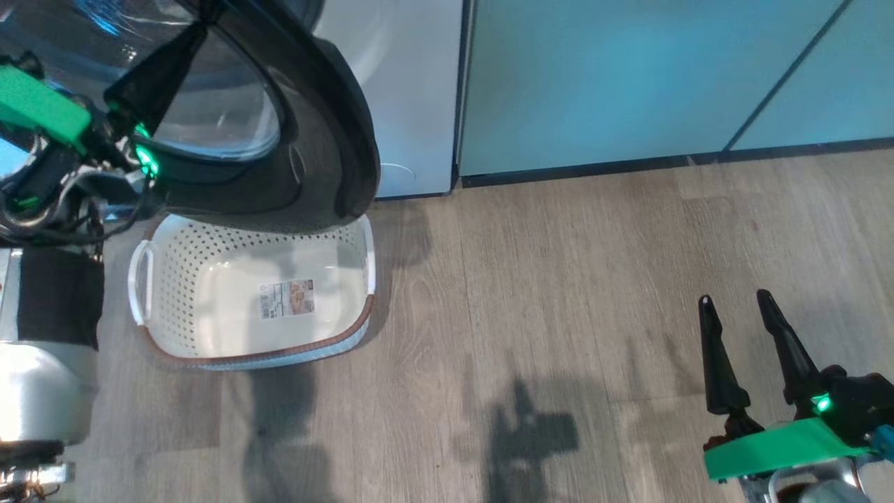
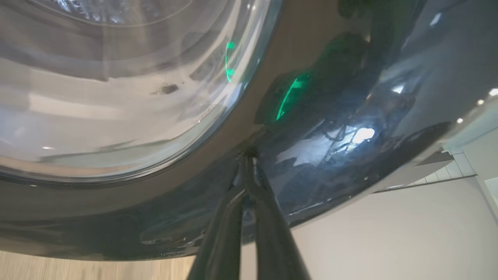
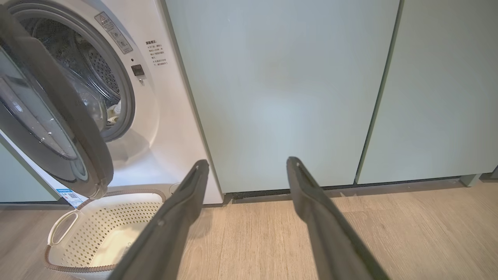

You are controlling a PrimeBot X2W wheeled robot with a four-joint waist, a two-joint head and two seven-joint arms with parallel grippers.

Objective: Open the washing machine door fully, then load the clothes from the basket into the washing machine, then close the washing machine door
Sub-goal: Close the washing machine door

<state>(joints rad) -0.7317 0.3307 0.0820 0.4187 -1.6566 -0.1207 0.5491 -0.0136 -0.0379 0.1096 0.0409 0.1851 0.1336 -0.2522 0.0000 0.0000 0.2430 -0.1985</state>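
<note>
The washing machine door [image 1: 328, 126], black-rimmed with a glass bowl, stands partly open above the basket [image 1: 174, 279]. My left gripper [image 1: 202, 28] is shut, its tips [image 2: 247, 157] pressed against the door's glossy black rim [image 2: 330, 147] beside the glass [image 2: 116, 97]. The cream basket holds nothing but the label on its bottom. In the right wrist view the white washing machine [image 3: 163, 128] shows its grey-ringed opening, and a pale bit that may be the clothes [image 3: 114, 111] lies at the drum's lower edge. My right gripper [image 1: 733, 302] hangs open and empty over the floor, well right of the basket.
Pale green cabinet doors [image 1: 628, 77] run along the wall right of the machine, with a dark plinth below. Wood-look floor [image 1: 559, 293] lies open between the basket and my right gripper. The basket's handle [image 3: 64, 227] shows at the lower left of the right wrist view.
</note>
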